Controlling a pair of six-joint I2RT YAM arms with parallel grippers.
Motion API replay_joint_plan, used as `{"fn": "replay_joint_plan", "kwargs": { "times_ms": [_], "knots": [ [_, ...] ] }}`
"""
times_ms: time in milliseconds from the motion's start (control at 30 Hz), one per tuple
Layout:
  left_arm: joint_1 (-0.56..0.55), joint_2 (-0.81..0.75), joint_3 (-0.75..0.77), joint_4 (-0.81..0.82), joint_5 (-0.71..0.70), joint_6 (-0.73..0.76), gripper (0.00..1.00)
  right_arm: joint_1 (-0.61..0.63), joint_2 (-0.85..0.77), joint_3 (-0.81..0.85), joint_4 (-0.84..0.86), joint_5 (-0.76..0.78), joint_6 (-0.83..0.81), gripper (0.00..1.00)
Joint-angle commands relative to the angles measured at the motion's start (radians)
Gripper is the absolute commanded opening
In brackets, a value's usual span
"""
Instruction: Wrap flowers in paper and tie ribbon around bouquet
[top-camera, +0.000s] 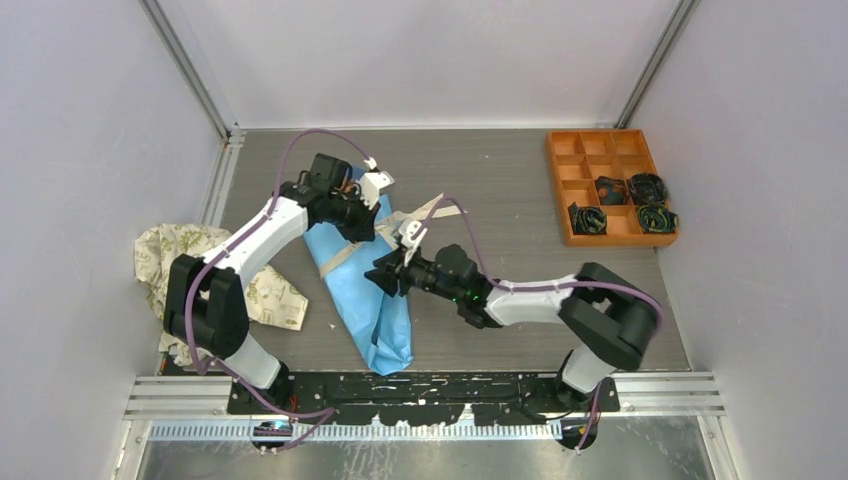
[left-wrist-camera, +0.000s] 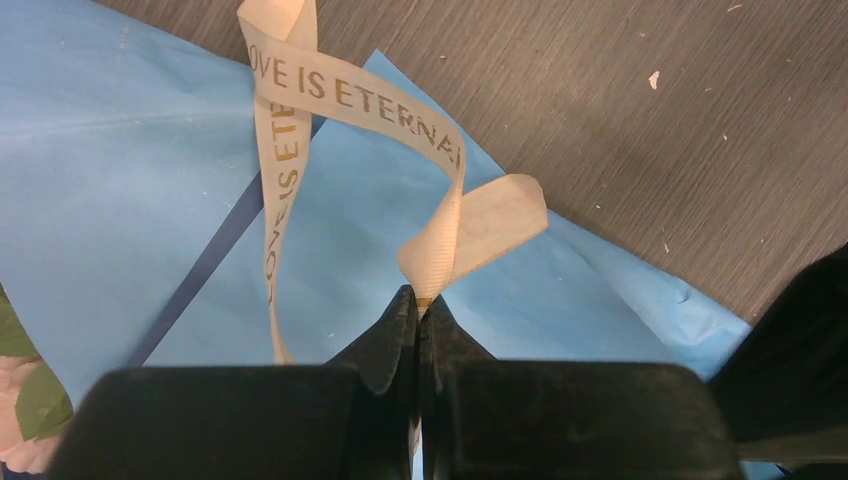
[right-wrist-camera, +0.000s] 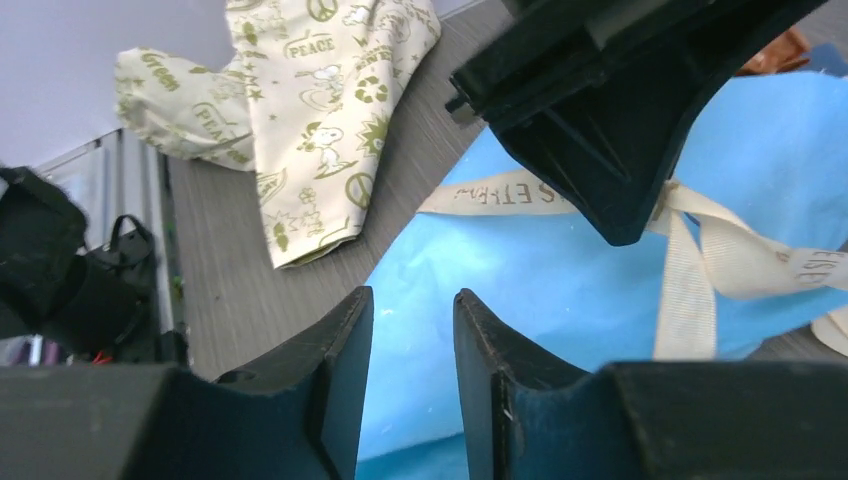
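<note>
Beige ribbon (left-wrist-camera: 350, 95), gold "OVE IS ETERNA" print, in the left pincer (left-wrist-camera: 418, 302).

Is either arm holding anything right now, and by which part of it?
The left end effector is shut on the ribbon, pinching it at a fold near one loose end. The right end effector is open and holds nothing.

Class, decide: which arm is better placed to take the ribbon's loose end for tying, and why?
Right, probably: the right tool is open and empty near the ribbon; the left tool is shut on it.
</note>
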Motion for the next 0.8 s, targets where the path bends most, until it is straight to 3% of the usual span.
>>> {"fn": "replay_joint_plan", "kwargs": {
  "times_ms": [0,367,767],
  "knots": [
    [-0.004,-0.017,0.031,0.013,-0.036,-0.040,0.00,0.022,0.163,0.055,0.207,0.142,0.056,0.40],
    [-0.004,-0.035,0.015,0.003,-0.060,-0.062,0.00,-0.004,0.390,0.082,0.276,0.511,0.066,0.37],
    [0.030,0.020,-0.057,-0.107,-0.101,-0.002,0.01,-0.053,0.531,0.098,0.506,0.461,-0.102,0.42]
  ]
}}
